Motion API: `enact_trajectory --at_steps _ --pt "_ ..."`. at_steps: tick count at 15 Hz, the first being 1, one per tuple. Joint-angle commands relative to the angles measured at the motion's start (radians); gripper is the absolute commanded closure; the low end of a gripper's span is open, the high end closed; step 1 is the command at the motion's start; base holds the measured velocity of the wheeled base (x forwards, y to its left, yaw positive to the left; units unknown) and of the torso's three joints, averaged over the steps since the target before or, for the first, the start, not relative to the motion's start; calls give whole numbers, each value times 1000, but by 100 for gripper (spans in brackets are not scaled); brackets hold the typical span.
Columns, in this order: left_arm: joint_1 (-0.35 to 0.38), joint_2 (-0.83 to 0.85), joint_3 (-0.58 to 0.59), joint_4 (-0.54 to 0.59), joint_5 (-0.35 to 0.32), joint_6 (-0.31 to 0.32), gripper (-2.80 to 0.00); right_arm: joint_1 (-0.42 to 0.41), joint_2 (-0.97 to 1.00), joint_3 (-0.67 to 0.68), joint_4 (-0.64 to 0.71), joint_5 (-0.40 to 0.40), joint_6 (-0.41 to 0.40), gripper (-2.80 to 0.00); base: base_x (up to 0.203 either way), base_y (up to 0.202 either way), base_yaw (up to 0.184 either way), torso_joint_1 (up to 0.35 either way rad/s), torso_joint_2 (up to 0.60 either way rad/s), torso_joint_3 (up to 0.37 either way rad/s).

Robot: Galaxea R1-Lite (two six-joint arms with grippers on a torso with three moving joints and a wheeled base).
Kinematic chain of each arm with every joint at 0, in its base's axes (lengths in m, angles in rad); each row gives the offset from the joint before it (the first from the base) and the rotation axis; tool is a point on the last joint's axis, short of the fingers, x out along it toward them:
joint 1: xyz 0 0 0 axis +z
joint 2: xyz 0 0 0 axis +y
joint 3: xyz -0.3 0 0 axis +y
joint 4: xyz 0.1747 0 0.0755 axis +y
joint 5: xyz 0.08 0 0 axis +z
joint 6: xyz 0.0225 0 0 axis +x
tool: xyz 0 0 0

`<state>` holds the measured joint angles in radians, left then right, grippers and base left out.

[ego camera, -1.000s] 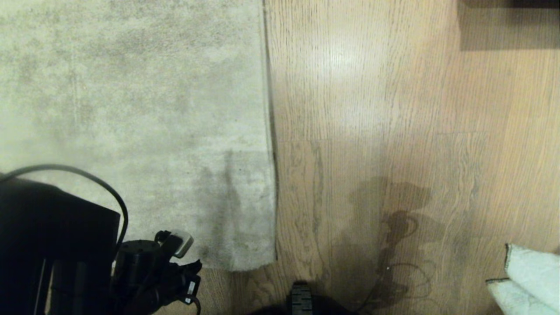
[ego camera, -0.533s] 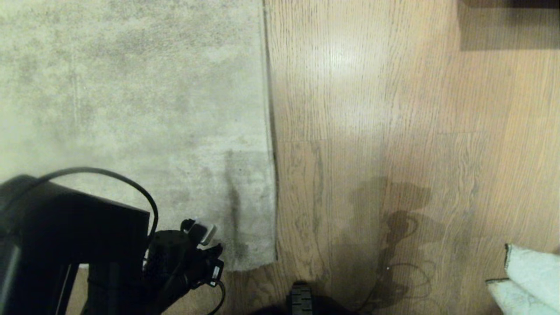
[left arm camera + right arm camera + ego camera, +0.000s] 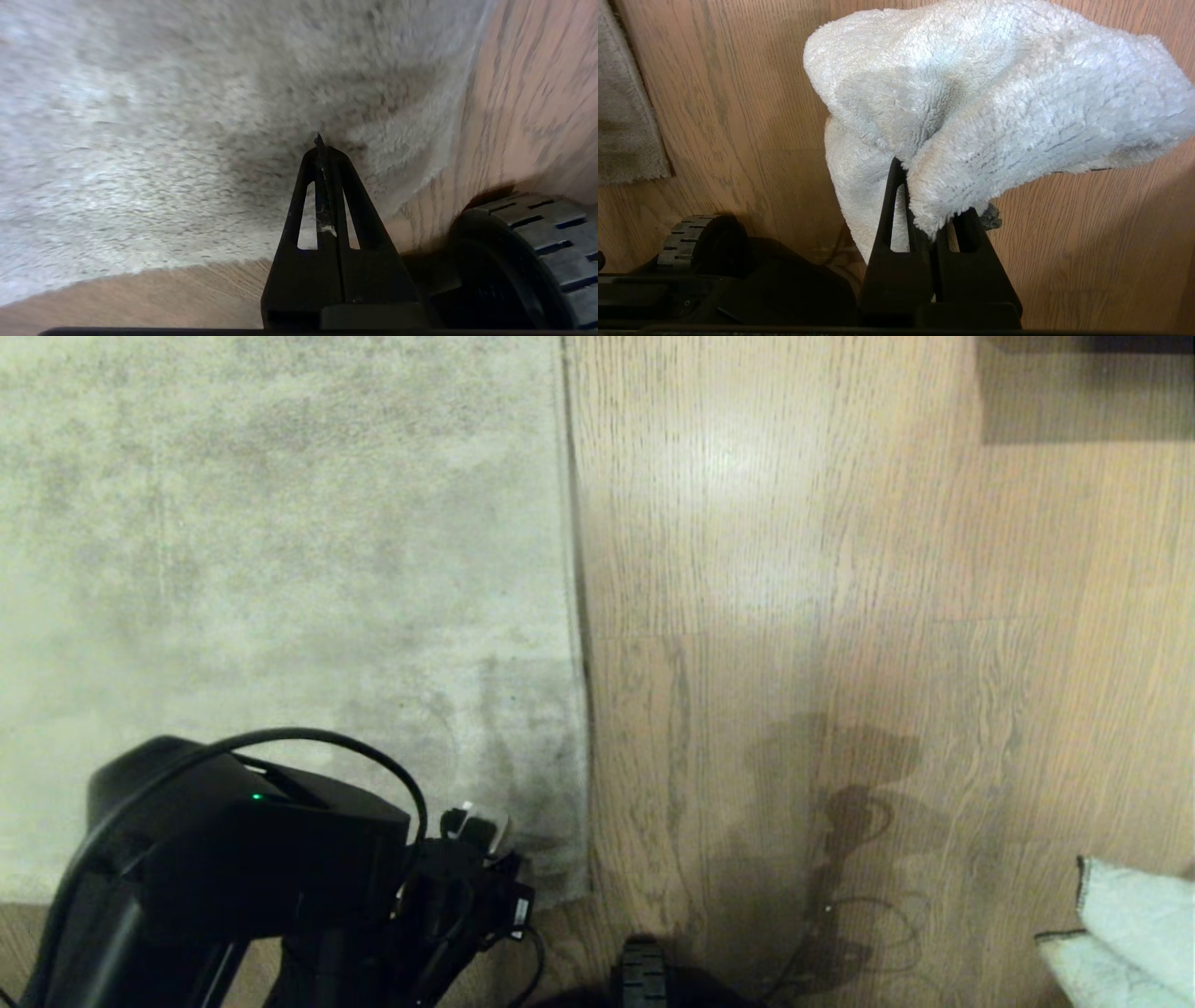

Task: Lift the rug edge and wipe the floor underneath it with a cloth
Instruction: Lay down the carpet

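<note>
The mottled beige-grey rug (image 3: 280,569) lies flat on the wood floor (image 3: 840,569). Its straight rug edge (image 3: 581,709) runs down to a near corner (image 3: 579,891). My left arm (image 3: 233,859) reaches in from the lower left, just over that corner. In the left wrist view my left gripper (image 3: 320,144) is shut and holds nothing. Its tips hang over the pile close to the rug edge (image 3: 420,186). My right gripper (image 3: 924,196) is shut on the pale blue fluffy cloth (image 3: 994,93). The cloth (image 3: 1130,924) shows at the lower right, above the floor.
One of the base's black ribbed wheels (image 3: 642,975) sits at the bottom centre, just right of the rug corner, and also shows as a wheel (image 3: 523,261) close beside the left gripper. A dark piece of furniture (image 3: 1083,383) stands at the far right.
My left arm has swung to the right along the rug's near border, from the lower left to the rug corner. The right gripper and the cloth have stayed still.
</note>
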<state>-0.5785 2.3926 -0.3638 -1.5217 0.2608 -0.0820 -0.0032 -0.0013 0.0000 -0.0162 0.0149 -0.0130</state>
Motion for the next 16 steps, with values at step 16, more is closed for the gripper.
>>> enact_trajectory --at_steps 16 --pt "19 5 -106 -48 13 50 0 0 1 0 -1 0 -1 0 0 0 0 0 0 0"
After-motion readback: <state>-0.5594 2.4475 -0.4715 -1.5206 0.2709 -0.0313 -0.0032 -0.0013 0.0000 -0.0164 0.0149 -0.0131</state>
